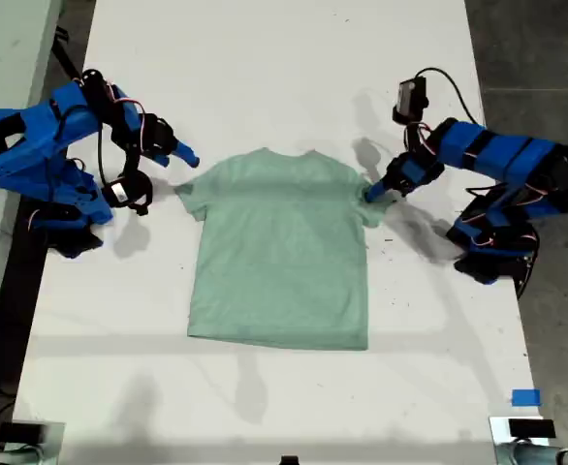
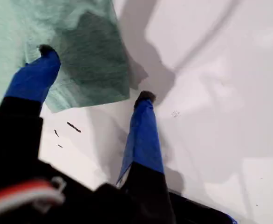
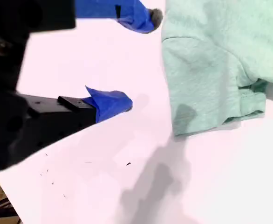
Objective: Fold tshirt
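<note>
The pale mint-green tshirt (image 1: 279, 257) lies flat on the white table (image 1: 265, 58), collar toward the far edge. My first gripper (image 1: 373, 192) is open at the sleeve on the exterior view's right. In the first wrist view this gripper (image 2: 95, 73) has one fingertip (image 2: 45, 50) over the sleeve (image 2: 87, 65) and the other fingertip (image 2: 146, 97) on bare table beside it. My second gripper (image 1: 163, 177) is open, just off the sleeve on the exterior view's left. In the second wrist view it (image 3: 140, 61) holds nothing, and that sleeve (image 3: 206, 88) lies a short way from its tips.
Small black specks (image 1: 388, 239) mark the table near the first gripper. A blue tape piece (image 1: 524, 397) sits at the exterior view's lower right. Both arm bases stand at the table's side edges, with grey floor (image 1: 546, 58) beyond on the exterior view's right.
</note>
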You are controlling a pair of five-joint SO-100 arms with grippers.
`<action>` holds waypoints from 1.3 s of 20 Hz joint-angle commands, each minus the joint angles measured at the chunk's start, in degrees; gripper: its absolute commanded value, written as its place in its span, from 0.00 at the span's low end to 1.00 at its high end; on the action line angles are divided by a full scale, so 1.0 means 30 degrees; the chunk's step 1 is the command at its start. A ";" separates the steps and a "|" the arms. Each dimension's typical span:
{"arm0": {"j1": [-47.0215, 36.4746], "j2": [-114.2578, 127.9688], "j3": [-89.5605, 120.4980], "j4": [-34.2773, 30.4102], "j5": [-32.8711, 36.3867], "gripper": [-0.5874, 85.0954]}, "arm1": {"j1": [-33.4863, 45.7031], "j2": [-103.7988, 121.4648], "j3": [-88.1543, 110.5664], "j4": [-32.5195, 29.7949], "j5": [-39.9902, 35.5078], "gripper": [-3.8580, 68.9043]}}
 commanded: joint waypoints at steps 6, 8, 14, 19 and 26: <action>0.0381 -0.0205 -0.0645 -0.0498 -0.0293 0.29 | -0.0439 -0.4482 -0.3633 0.0205 0.0322 0.15; 0.0381 -0.0205 -0.0615 -0.0557 -0.0293 0.29 | -0.0322 -0.4600 -0.3867 0.0293 0.0293 0.04; 0.0352 -0.0234 -0.0527 -0.0674 -0.0293 0.29 | -0.0674 -0.5273 -0.5010 0.0762 0.0029 0.03; 0.0381 -0.0264 -0.0498 -0.0674 -0.0410 0.29 | -0.1875 -0.3369 -0.9199 0.6270 0.0527 0.03; 0.0469 -0.0352 -0.0410 -0.0791 -0.0469 0.29 | -0.4951 -0.4072 -1.6201 0.9580 0.2607 0.03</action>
